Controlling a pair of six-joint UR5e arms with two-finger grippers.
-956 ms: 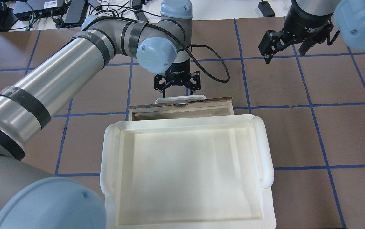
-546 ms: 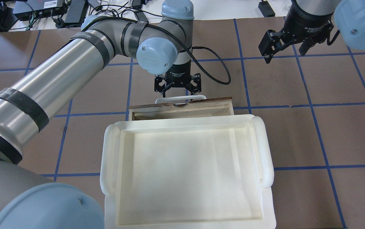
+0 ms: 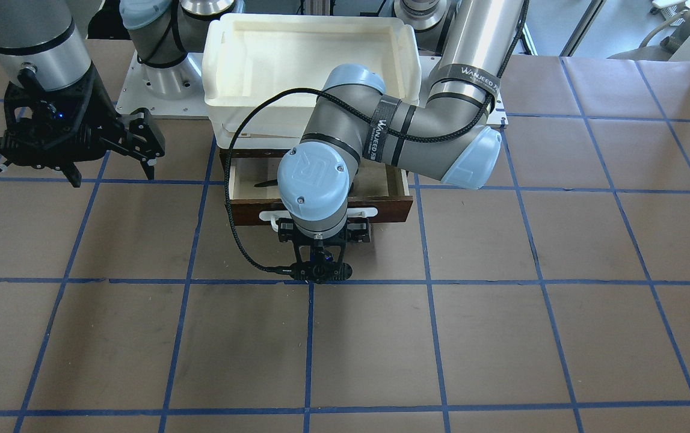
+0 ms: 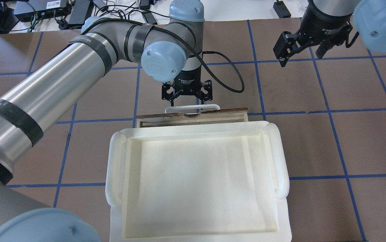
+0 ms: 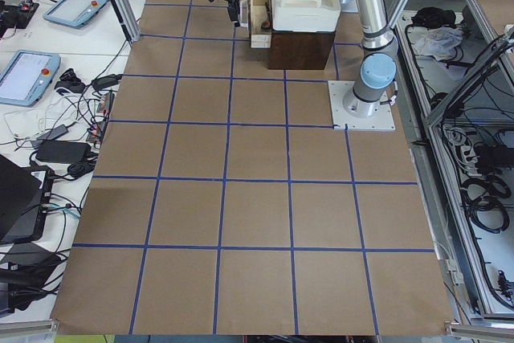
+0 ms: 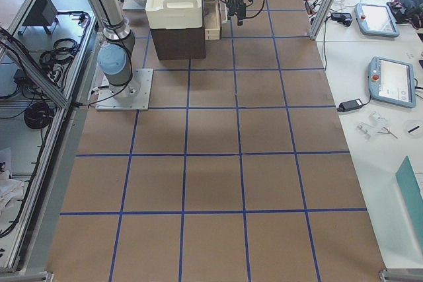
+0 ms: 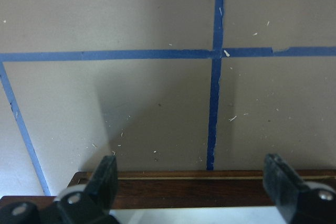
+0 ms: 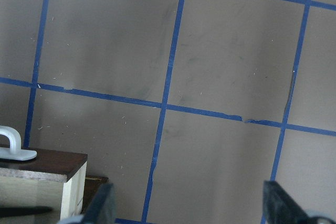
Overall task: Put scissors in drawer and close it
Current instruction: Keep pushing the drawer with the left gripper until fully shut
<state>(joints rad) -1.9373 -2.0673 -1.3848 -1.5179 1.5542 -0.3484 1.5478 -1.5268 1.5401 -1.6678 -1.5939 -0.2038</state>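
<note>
The drawer (image 4: 213, 114) sticks a short way out from under the white tray, its dark brown front (image 3: 390, 210) and white bar handle (image 4: 192, 108) facing away from me. The scissors show only as a dark blade (image 3: 266, 182) inside the drawer, also in the right wrist view (image 8: 21, 211). My left gripper (image 4: 186, 99) is open and empty, fingers (image 7: 105, 177) down on the outer side of the drawer front (image 7: 199, 192) at the handle. My right gripper (image 4: 300, 55) is open and empty, hovering far right of the drawer.
A large white plastic tray (image 4: 117, 168) sits on a dark brown cabinet (image 5: 301, 50) that holds the drawer. Brown paper with blue tape lines (image 4: 327, 111) covers the table. Cables and power bricks (image 4: 55, 13) lie at the far edge.
My left gripper has moved toward the cabinet, and the drawer front and handle have slid in with it. The open gap of the drawer is narrower. The right arm has not moved.
</note>
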